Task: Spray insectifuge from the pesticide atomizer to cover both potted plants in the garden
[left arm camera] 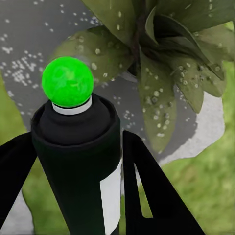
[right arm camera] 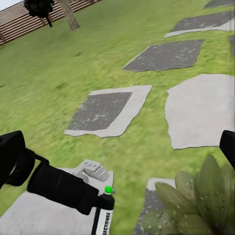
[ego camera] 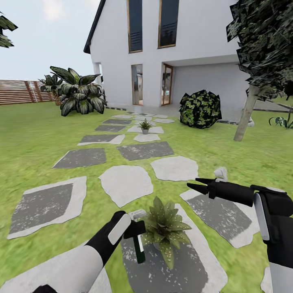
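Observation:
My left gripper (ego camera: 135, 234) is shut on the pesticide atomizer (ego camera: 139, 249), a black bottle with a white label held just left of the near potted plant (ego camera: 165, 230). In the left wrist view the atomizer (left arm camera: 78, 142) with its green end sits between the fingers (left arm camera: 152, 196), close over the plant's white-speckled leaves (left arm camera: 161, 63). White specks also dot the grey stepping stone (ego camera: 191, 272) beneath it. The second potted plant (ego camera: 145, 126) stands far up the path. My right gripper (ego camera: 200, 185) hovers open and holds nothing, right of and beyond the near plant (right arm camera: 196, 205).
Stepping stones (ego camera: 126, 183) run across the lawn toward a white house (ego camera: 195, 53). A dark round bush (ego camera: 200, 109) and a tree trunk (ego camera: 245, 116) stand at the right, a big striped agave (ego camera: 79, 95) and a brown fence (ego camera: 20, 91) at the left.

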You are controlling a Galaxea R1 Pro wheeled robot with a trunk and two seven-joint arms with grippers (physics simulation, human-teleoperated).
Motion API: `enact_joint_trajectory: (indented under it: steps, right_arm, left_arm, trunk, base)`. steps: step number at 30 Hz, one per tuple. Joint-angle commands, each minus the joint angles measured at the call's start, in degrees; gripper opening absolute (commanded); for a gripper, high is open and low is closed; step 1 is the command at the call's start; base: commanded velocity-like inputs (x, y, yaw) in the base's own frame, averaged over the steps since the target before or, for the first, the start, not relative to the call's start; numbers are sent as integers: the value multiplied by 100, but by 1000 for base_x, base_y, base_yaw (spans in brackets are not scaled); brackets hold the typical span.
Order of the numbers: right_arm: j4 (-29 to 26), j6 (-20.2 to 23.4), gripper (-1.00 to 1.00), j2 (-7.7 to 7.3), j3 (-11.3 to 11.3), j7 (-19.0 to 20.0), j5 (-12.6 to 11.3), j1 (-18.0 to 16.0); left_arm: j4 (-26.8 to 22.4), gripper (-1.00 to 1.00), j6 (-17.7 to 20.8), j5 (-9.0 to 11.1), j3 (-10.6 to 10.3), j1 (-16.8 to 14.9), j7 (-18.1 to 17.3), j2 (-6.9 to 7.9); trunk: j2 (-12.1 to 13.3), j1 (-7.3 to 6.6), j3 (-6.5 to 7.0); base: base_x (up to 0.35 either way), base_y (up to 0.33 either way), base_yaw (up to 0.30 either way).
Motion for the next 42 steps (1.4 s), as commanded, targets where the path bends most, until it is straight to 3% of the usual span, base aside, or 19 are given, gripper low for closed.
enact_joint_trajectory:
  steps: [1,5,10,15,24,28,29,32,34,39,42]
  right_arm:
    - [-1,48,100,-1,-3,14,-8,-5]
    - [-1,48,100,-1,-2,14,-10,-6]
    - [-1,48,100,-7,-4,21,-10,-11]
    - [-1,48,100,-11,-64,180,-10,-12]
    - [-1,56,100,-14,-164,411,-10,-13]
    - [-1,56,100,-12,-169,416,-10,-13]
    - [-1,56,100,-15,-170,417,-10,-13]
    - [-1,56,100,-18,-170,418,-10,-13]
    - [-1,56,100,-18,-171,418,-10,-13]
    - [-1,56,100,-19,-171,418,-10,-13]
    - [-1,56,100,-19,-171,418,-10,-13]
  left_arm:
    - [60,-100,1,66,-18,-35,65,-3]
    - [169,-100,-4,67,-9,-107,152,-2]
    - [382,-100,-8,67,6,-261,558,37]
    - [780,-100,-27,67,103,-430,608,41]
    - [883,-100,26,67,145,-623,616,53]
    - [886,-100,319,80,158,-705,604,60]
    - [886,-100,371,105,161,-739,603,61]
    - [901,-100,501,544,161,-903,601,88]
    - [959,-100,600,714,159,-999,601,99]
    - [964,-100,662,820,155,-1072,645,105]
    - [895,-100,667,862,161,-1079,937,101]
  trunk:
    - [-3,-1,-6]
    - [-3,-1,-6]
    - [-3,-1,-6]
    - [-3,-1,-5]
    - [-3,-1,8]
    - [-3,-1,9]
    - [-3,-1,9]
    - [-3,-1,9]
    - [-3,-1,9]
    - [-3,-1,9]
    - [-3,-1,9]
  base:
    - [0,0,-247]
    - [0,0,-200]
    - [0,0,-29]
    - [0,0,-5]
    - [0,0,-149]
    - [0,0,-31]
    - [0,0,-9]
    - [0,0,-3]
    - [0,0,-1]
    - [0,0,0]
    - [0,0,0]
